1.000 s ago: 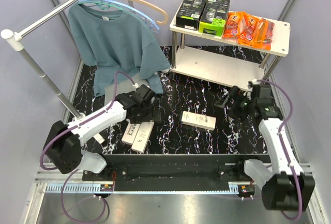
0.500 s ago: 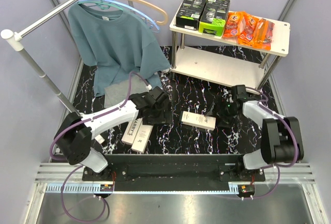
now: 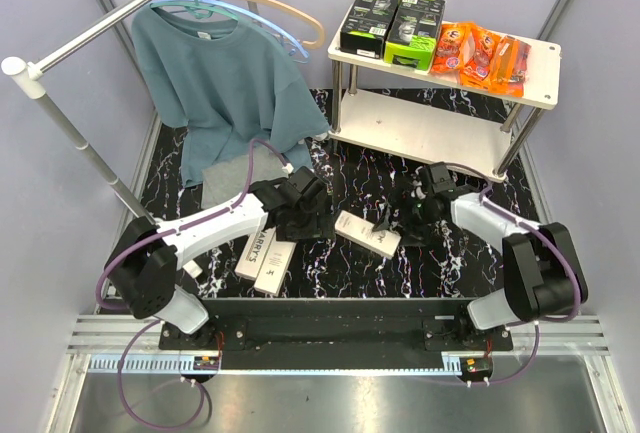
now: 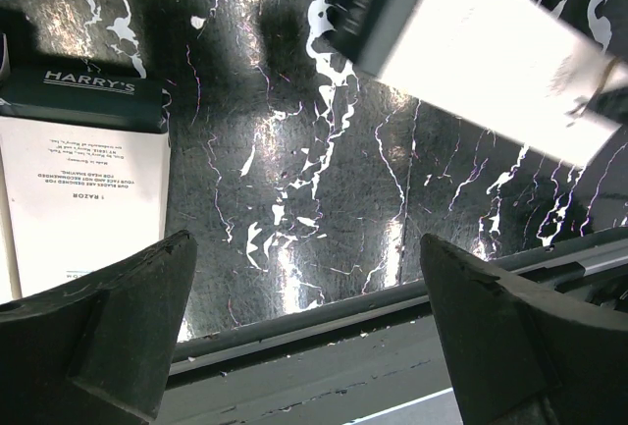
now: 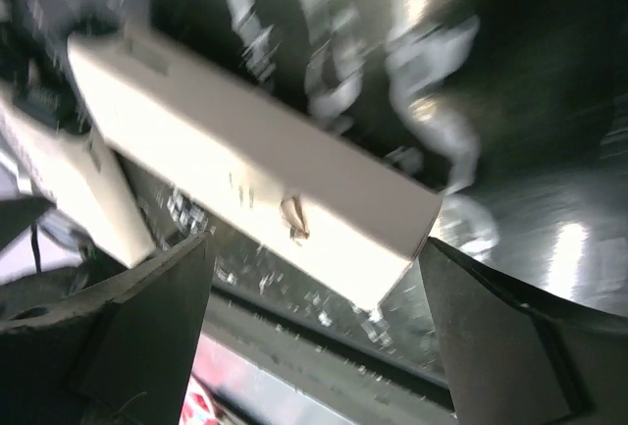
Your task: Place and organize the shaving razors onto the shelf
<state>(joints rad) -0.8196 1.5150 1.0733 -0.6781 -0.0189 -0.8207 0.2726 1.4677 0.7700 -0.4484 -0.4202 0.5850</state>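
Observation:
The shelf [image 3: 420, 129] stands at the back right; two black-and-green razor boxes [image 3: 392, 21] and orange razor packs [image 3: 480, 54] lie on its top board. One white razor box [image 3: 366, 234] lies tilted on the black mat. My right gripper [image 3: 399, 221] is open at its right end, and in the right wrist view the box end [image 5: 245, 165] reaches in between the spread fingers of that gripper [image 5: 316, 244]. Two more white HARRY'S boxes [image 3: 265, 259] lie side by side at the left. My left gripper [image 3: 304, 219] hangs open and empty between them and the tilted box, also in its wrist view [image 4: 306, 248].
A metal clothes rail [image 3: 90, 38] with a teal shirt [image 3: 222, 83] and hangers fills the back left. A folded grey cloth [image 3: 224, 182] lies below the shirt. The table's front rail [image 4: 324, 322] runs just under the left fingers.
The right gripper swung down and left to the white box's right end, and the box turned and slid left. The left gripper moved right, then held still.

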